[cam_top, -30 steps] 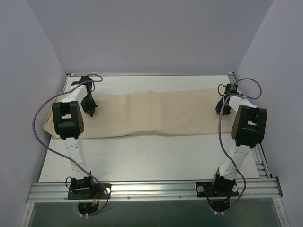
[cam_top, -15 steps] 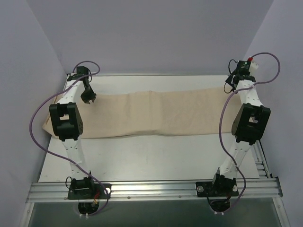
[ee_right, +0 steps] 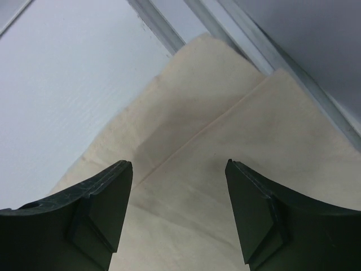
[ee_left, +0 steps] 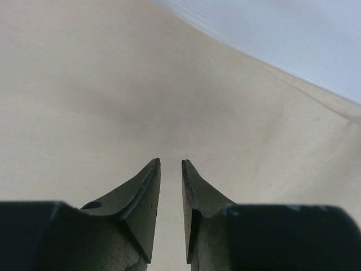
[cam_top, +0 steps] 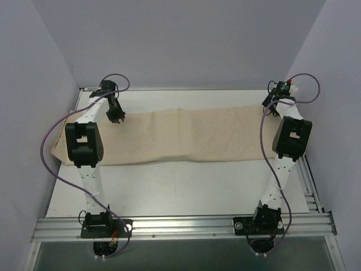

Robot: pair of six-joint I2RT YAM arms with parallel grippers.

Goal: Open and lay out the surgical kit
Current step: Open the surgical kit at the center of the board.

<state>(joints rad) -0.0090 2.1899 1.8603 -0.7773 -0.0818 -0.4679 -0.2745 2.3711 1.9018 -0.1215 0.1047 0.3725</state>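
left hand [ee_left: 171, 162] and right hand [ee_right: 178, 164] hang parted over cloth wrap [cam_top: 186, 135] ends

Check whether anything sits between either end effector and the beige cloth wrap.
Nothing visible does. The left end effector, jaws slightly apart and empty, points straight at the bare cloth wrap. The right end effector hangs open above the wrap's folded end, with only air between.

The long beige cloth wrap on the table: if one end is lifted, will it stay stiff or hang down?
Probably floppy: the long beige cloth wrap lies flat with soft, wavy edges. Its folded layers may slide apart when pulled.
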